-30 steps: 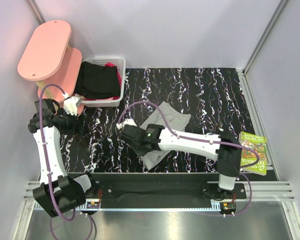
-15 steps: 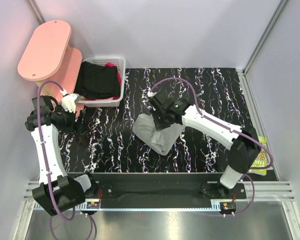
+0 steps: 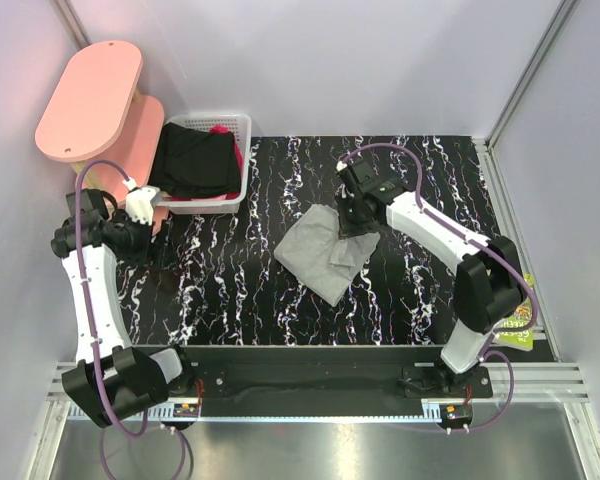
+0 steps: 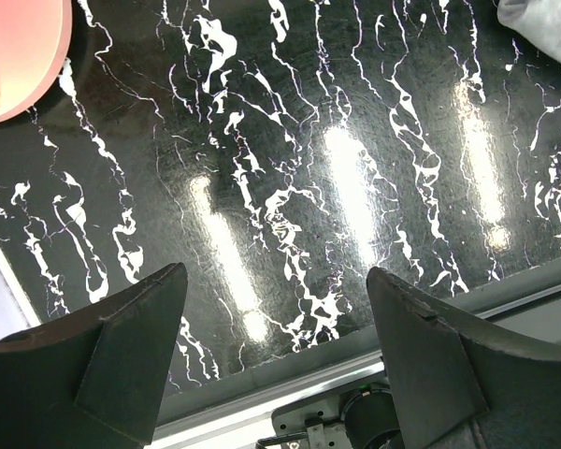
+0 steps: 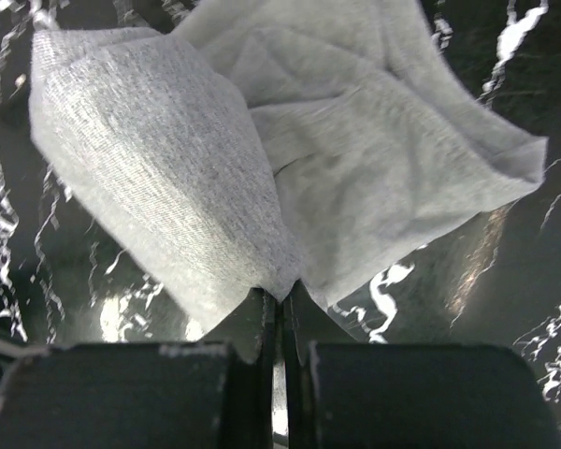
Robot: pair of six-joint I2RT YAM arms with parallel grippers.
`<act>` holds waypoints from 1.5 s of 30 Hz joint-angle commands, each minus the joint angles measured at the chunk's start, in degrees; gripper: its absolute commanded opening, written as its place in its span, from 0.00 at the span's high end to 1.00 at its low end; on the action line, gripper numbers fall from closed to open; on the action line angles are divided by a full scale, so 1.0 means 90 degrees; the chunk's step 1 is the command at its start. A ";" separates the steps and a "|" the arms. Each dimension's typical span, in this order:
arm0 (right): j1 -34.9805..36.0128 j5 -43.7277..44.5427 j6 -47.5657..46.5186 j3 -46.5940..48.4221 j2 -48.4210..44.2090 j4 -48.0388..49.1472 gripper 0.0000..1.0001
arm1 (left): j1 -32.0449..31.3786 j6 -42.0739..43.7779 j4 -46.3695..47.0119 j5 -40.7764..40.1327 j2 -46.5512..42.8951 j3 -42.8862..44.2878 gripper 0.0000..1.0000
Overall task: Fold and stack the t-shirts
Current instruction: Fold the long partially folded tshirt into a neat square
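The light grey shirt [image 3: 322, 252] lies partly folded on the middle of the black marbled table. My right gripper [image 3: 357, 222] is shut on its far right edge; in the right wrist view the jaws pinch a corner of the grey shirt [image 5: 262, 159] with the cloth spreading away from them. My left gripper [image 3: 152, 252] is open and empty at the table's left side; its wrist view shows bare table between the fingers [image 4: 122, 346] and a corner of the grey shirt [image 4: 547, 21]. A black garment [image 3: 192, 162] and magenta cloth [image 3: 220, 130] lie in the white basket [image 3: 242, 125].
A pink stool [image 3: 95, 105] stands at the far left beside the basket. A green book [image 3: 518, 325] lies at the table's right front edge under my right arm. The table's metal front rail [image 4: 262, 388] shows in the left wrist view.
My right gripper has carried the grey shirt's edge from the front left up and to the far right, folding the cloth over itself. The left arm has barely moved.
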 commanded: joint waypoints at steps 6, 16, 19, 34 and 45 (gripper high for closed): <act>-0.0648 -0.0490 -0.0283 0.0413 0.1229 0.0499 1.00 | -0.0051 0.0125 -0.0073 0.0142 -0.0002 0.0215 0.17; -0.1068 0.0981 -0.0137 0.1202 0.1826 0.0120 0.53 | -0.0061 0.0389 -0.0083 0.0035 -0.0178 -0.0205 0.16; -0.1097 0.1500 -0.0049 0.1506 0.1885 -0.0115 0.04 | -0.0061 0.0409 -0.0083 0.0064 -0.0217 -0.0254 0.16; -0.1097 -0.2599 0.0994 0.0395 -0.0126 0.0888 0.00 | -0.0129 0.0389 -0.0151 0.0113 -0.0236 -0.0381 0.16; -0.1350 -0.4915 0.1826 -0.1168 0.1141 0.2520 0.00 | -0.0314 0.0340 -0.0229 0.0006 -0.0334 -0.0362 0.15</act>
